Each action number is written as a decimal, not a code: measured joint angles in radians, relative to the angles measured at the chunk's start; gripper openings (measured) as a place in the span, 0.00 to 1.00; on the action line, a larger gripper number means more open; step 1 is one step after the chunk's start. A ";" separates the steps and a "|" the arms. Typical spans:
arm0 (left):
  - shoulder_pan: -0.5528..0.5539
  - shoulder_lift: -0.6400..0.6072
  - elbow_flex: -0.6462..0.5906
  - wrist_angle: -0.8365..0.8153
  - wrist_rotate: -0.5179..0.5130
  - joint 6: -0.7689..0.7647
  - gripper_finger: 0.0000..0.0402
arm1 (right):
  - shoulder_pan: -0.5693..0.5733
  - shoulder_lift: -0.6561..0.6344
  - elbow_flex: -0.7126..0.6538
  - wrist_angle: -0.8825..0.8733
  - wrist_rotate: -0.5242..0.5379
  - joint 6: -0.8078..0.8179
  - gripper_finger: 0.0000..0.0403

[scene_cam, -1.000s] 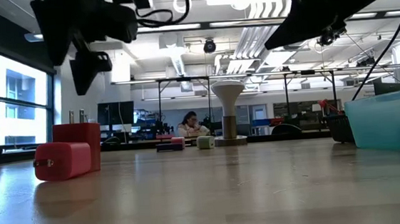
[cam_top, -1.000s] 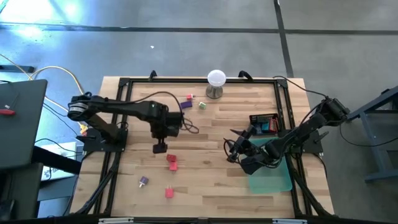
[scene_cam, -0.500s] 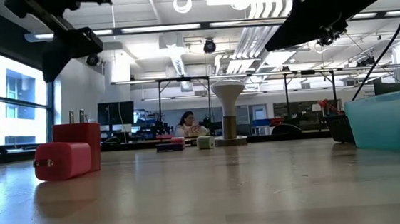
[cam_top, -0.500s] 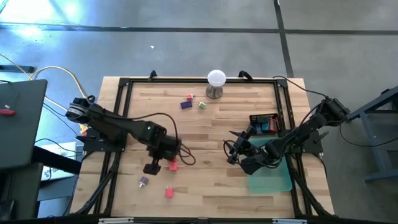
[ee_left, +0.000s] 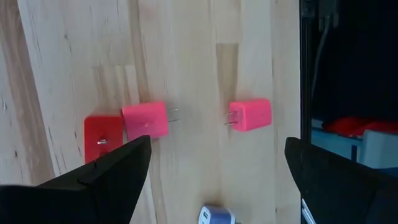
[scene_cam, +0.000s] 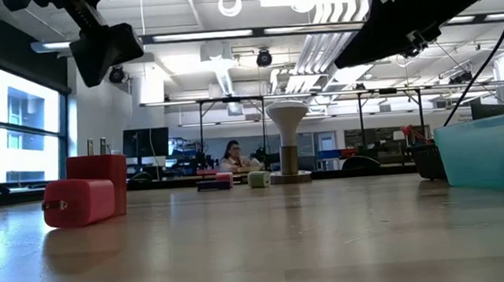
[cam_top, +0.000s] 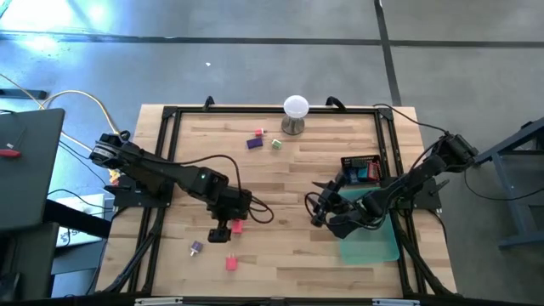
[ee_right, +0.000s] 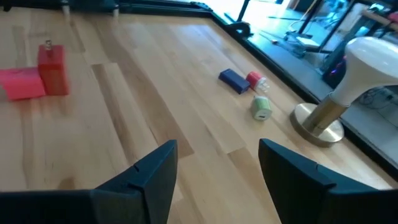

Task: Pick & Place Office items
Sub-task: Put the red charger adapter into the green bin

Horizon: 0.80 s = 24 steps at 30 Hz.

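Office items lie scattered on the wooden table. A red block (ee_left: pixel 102 137) and a pink block (ee_left: pixel 145 119) lie side by side. A pink plug-like piece (ee_left: pixel 250 114) and a lavender piece (cam_top: pixel 196 247) lie closer to the near edge. My left gripper (cam_top: pixel 221 231) hovers open just near-left of the red and pink pair (cam_top: pixel 235 224), with nothing between its fingers. A purple piece (cam_top: pixel 254 143), a red piece (cam_top: pixel 259 133) and a pale green piece (cam_top: pixel 277 144) lie at the far side. My right gripper (cam_top: pixel 316 208) hangs open and empty, left of the green tray (cam_top: pixel 374 242).
A white ball on a metal stand (cam_top: pixel 295 110) stands at the far edge. A black box (cam_top: pixel 361 167) with red and blue contents sits far of the tray. A black frame (cam_top: pixel 170 170) runs around the table. Bare wood lies between the two grippers.
My left gripper has swung toward the table's near edge and rolled on its wrist. It started far-left of the red and pink pair, passed them on their left and now hangs near-left of them. It has stayed open. The pieces have not moved.
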 joint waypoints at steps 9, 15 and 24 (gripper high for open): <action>-0.003 0.000 0.000 -0.019 0.010 0.018 0.90 | 0.000 0.000 0.000 0.000 -0.005 0.000 0.53; -0.016 0.000 -0.001 -0.015 0.016 0.013 0.90 | -0.006 0.000 0.000 0.000 -0.006 0.015 0.53; -0.041 0.000 -0.001 0.006 -0.057 -0.063 0.90 | -0.007 0.000 0.000 0.000 -0.028 0.042 0.53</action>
